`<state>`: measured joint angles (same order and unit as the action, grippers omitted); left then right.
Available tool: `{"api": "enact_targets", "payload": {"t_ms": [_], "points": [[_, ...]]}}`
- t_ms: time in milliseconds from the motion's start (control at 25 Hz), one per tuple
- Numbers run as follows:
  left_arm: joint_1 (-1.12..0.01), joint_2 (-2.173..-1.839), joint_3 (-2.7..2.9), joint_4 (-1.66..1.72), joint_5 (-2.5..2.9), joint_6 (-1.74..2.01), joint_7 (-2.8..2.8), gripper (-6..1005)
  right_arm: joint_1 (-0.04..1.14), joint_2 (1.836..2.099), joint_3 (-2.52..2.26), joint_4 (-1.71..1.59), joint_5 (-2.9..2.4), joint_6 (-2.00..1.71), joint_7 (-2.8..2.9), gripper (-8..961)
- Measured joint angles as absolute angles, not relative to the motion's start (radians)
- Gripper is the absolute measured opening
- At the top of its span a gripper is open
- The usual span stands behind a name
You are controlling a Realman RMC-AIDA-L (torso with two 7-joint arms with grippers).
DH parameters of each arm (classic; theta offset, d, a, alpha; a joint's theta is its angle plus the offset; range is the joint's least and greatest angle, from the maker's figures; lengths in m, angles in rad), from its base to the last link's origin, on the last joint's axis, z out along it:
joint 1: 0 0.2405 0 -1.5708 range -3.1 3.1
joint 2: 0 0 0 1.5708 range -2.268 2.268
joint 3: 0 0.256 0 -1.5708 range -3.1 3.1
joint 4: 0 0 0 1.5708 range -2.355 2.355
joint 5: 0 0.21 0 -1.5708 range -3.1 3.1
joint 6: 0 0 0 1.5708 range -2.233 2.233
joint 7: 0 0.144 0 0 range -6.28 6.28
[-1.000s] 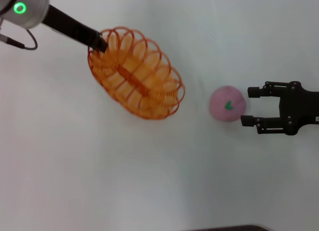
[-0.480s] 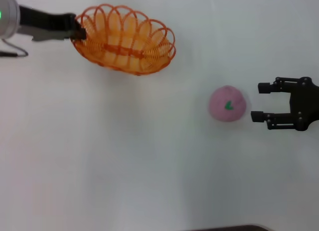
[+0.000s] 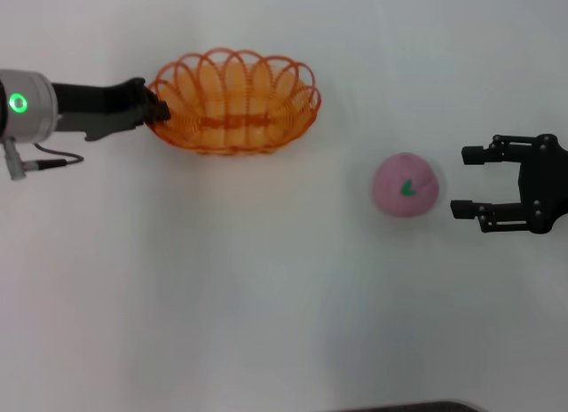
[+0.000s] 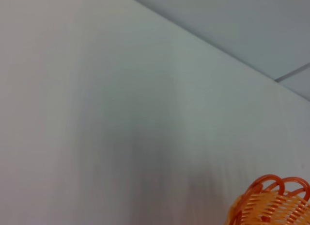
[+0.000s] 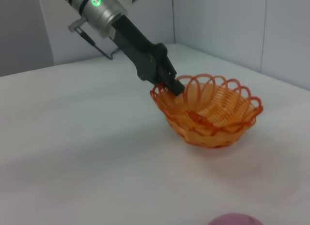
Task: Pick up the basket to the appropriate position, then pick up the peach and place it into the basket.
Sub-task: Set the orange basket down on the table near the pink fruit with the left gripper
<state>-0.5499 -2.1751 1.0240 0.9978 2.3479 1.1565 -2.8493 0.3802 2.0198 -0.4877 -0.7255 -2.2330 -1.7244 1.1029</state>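
The orange wire basket (image 3: 233, 101) stands upright on the white table at the far left-centre of the head view. My left gripper (image 3: 158, 110) is shut on its left rim; the right wrist view shows the grip (image 5: 174, 88) on the basket (image 5: 213, 113). A bit of the basket rim (image 4: 271, 205) shows in the left wrist view. The pink peach (image 3: 406, 185) lies on the table to the right. My right gripper (image 3: 463, 181) is open, just right of the peach and apart from it. The peach's top (image 5: 236, 219) shows in the right wrist view.
The white table (image 3: 266, 297) stretches bare between basket and peach. A grey wall and corner (image 5: 218, 26) stand beyond the basket in the right wrist view. A dark edge (image 3: 408, 407) marks the table's near side.
My left gripper has lowered the basket from a tilted pose and set it level. My right gripper has drawn back a little from the peach.
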Motion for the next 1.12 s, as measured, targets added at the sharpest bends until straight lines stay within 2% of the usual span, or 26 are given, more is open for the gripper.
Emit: {"api": "enact_targets", "payload": {"t_ms": [280,520,720,920,1120], "points": [[-0.539,-2.175,1.076,0.978,2.344,1.131,-2.852,81,0.383,2.02,-0.489,-0.727,-2.233,-1.726,1.1,798],[-0.52,-2.173,1.076,0.986,2.345,1.14,-2.843,237,0.382,2.02,-0.485,-0.727,-2.234,-1.731,1.103,798],[-0.498,-2.171,1.068,1.022,2.346,1.191,-2.828,483,0.373,2.02,-0.476,-0.727,-2.228,-1.733,1.106,798],[-0.471,-2.168,1.051,1.108,2.343,1.272,-2.789,515,0.372,2.022,-0.455,-0.726,-2.227,-1.734,1.121,797],[-0.394,-2.173,0.997,1.293,2.335,1.276,-2.606,541,0.387,2.023,-0.42,-0.726,-2.226,-1.735,1.171,797]]}}
